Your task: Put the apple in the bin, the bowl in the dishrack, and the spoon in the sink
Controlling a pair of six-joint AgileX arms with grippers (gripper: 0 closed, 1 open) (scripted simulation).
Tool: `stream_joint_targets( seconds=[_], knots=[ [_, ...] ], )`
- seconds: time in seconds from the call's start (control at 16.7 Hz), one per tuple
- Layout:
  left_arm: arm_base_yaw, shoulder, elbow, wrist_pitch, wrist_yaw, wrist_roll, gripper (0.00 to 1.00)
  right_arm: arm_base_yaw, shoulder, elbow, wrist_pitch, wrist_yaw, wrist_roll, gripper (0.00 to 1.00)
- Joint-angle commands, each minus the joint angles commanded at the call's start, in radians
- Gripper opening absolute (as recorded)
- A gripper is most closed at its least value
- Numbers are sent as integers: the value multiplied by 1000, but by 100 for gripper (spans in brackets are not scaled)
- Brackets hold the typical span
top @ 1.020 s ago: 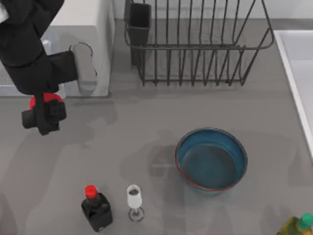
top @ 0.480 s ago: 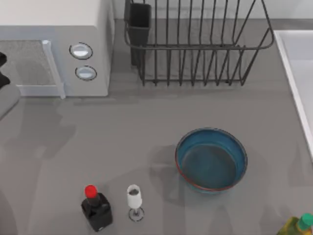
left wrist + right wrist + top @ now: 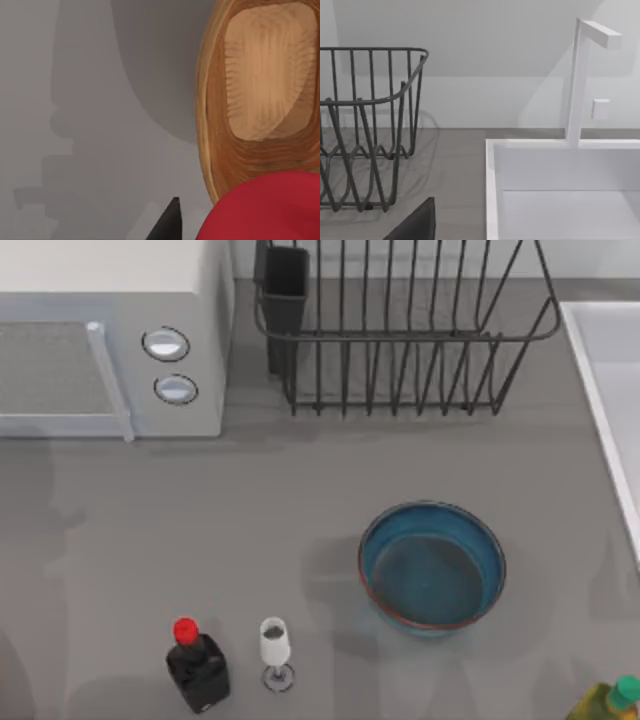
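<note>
Quick status: none of the three jobs looks finished yet, but the apple one is close, I'd say. My left wrist view has the apple [image 3: 265,207] big and red right up against the camera, with a black fingertip [image 3: 167,225] of my left gripper beside it, so I judge that gripper is clamped on the apple. Beyond it is a wooden bin [image 3: 207,130] with a tan floor and nothing in it. The apple seems to hang near its rim rather than inside.

The bowl [image 3: 432,566] sits on the grey table [image 3: 250,510], well apart from the dishrack [image 3: 400,330]. It's empty, and so are the rack's prongs and its black utensil cup [image 3: 284,285].

The sink [image 3: 560,170] on the table's right has a bare basin, and I can't spot the spoon anywhere. My right arm is parked facing the sink and faucet [image 3: 580,80]; whether its fingers are open, I can't tell.

Left over: microwave [image 3: 110,340], red-capped bottle [image 3: 196,668], wine glass [image 3: 274,648].
</note>
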Motion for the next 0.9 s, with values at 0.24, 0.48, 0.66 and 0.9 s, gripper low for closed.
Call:
stream_joint_targets(
  seconds=[0.24,0.48,0.66,0.9],
  knots=[
    [84,-44,-50,31,-40,310,0,0,0,0,0,0,0,100],
    [139,-66,-84,67,-72,517,0,0,0,0,0,0,0,100],
    [158,-72,-97,83,-84,589,0,0,0,0,0,0,0,100],
    [160,-73,-99,85,-86,598,0,0,0,0,0,0,0,100]
  ],
)
